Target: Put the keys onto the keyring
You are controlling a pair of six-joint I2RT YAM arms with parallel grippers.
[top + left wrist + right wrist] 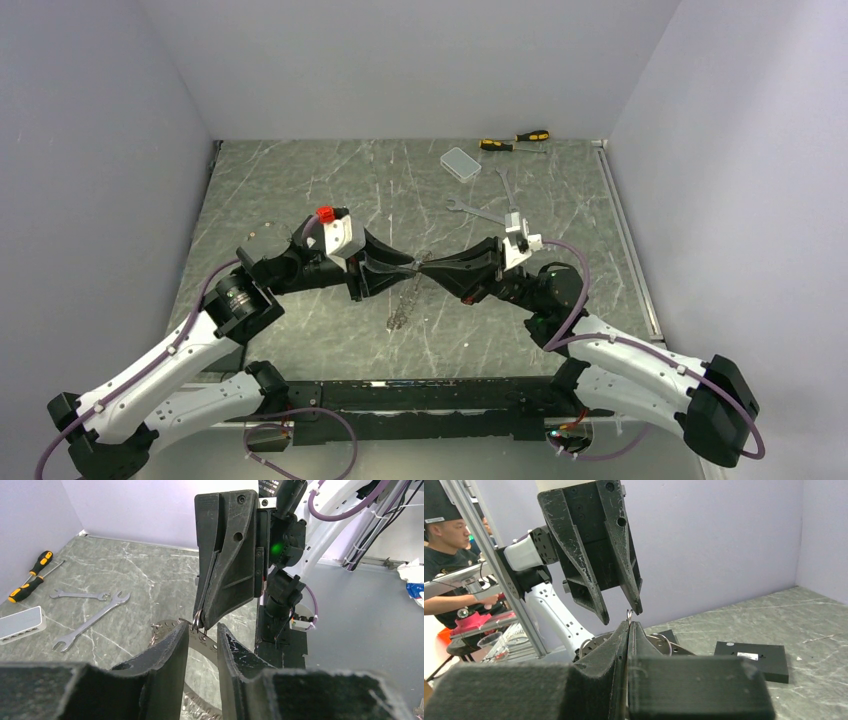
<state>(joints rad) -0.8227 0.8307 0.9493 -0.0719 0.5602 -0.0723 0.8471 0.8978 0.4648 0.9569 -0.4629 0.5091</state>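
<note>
My right gripper (424, 268) is shut on a small wire loop (629, 614) at the top of the keyring (404, 302), which hangs below it over the table's middle. The keyring is a flat metal ring with holes (204, 640), and small silver keys (200, 709) fan along its lower edge. My left gripper (388, 268) is open, tip to tip with the right one. Its fingers (176, 645) straddle the ring and the loop (198, 622) without touching. In the right wrist view the open left fingertips (603, 619) hover just above the loop. The yellow-orange key is out of view.
Two silver wrenches (482, 212) lie behind the right arm, also in the left wrist view (91, 620). A clear box (461, 163) and two yellow-and-black screwdrivers (515, 140) lie at the back. A black plate (751, 657) lies on the table.
</note>
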